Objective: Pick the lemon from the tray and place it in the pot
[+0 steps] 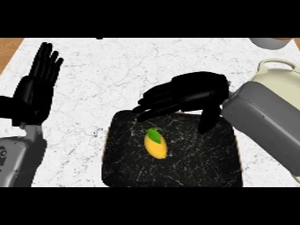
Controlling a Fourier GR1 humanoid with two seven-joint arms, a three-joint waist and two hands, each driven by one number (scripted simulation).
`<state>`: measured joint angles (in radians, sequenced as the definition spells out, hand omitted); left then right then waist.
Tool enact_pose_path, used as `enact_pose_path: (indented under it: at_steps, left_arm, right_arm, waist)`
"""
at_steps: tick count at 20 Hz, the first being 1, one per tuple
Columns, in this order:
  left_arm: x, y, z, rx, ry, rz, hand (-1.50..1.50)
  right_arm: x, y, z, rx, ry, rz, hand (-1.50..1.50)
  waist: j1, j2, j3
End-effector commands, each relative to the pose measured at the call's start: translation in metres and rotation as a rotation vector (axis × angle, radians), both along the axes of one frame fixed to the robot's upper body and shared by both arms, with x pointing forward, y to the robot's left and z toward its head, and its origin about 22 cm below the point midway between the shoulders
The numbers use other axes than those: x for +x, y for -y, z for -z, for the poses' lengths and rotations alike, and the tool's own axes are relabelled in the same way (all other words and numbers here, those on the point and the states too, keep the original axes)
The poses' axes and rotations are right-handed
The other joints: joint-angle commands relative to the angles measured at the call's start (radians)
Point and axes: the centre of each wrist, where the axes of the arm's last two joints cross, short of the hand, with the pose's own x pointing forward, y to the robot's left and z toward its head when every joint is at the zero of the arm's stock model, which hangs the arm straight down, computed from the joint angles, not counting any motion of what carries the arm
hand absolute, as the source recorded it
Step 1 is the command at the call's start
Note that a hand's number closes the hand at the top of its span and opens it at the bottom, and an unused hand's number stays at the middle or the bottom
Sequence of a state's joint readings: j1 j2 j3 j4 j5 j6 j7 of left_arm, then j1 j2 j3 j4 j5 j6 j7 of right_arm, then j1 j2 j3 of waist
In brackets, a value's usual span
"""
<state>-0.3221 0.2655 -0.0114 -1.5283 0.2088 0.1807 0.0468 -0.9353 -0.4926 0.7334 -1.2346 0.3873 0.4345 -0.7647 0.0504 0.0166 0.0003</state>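
Note:
A yellow lemon [156,146] with a green leaf lies near the middle of a black speckled tray [204,167] at the front of the counter. My right hand [188,96] hovers over the tray's far edge, just beyond the lemon, fingers half curled toward the left and thumb pointing down, holding nothing. A cream pot [283,79] stands at the right, largely hidden behind my right forearm. My left hand [35,90] rests open at the left, fingers up.
The counter top [113,66] is white marble with wooden strips at both far corners. A grey vessel [269,42] peeks in at the top right edge.

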Motion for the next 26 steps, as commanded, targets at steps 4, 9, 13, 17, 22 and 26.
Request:
enact_pose_path:
  at_steps: [4, 9, 13, 17, 22, 26]
  left_arm:
    - [-0.001, -0.008, -0.005, -0.007, -0.004, -0.023, 0.0]
    - [0.003, -0.002, -0.001, 0.001, -0.008, -0.026, 0.0]
    - [-0.008, -0.022, 0.008, 0.011, -0.025, -0.044, 0.0]
    - [-0.012, -0.008, 0.018, 0.0, 0.001, -0.029, 0.0]
    - [-0.012, -0.036, 0.01, 0.005, -0.011, -0.044, 0.0]
    - [0.0, -0.006, 0.004, 0.007, 0.006, -0.056, 0.0]
  right_arm:
    - [0.016, -0.025, 0.036, -0.158, -0.051, -0.093, -1.5]
    - [0.021, -0.018, 0.067, -0.196, -0.067, -0.113, -1.5]
    - [0.013, -0.045, 0.07, -0.15, -0.046, -0.159, -1.5]
    - [0.022, -0.029, 0.083, -0.099, -0.057, -0.169, -1.5]
    - [0.002, -0.034, 0.101, -0.136, -0.017, -0.15, -1.5]
    - [-0.008, -0.051, 0.104, -0.16, 0.033, -0.097, -1.5]
  waist:
    - [-0.024, -0.01, 0.0]
    - [-0.031, -0.01, 0.0]
    - [-0.034, -0.014, 0.0]
    - [-0.033, -0.012, 0.0]
    - [-0.047, -0.017, -0.001]
    - [-0.052, -0.017, 0.0]
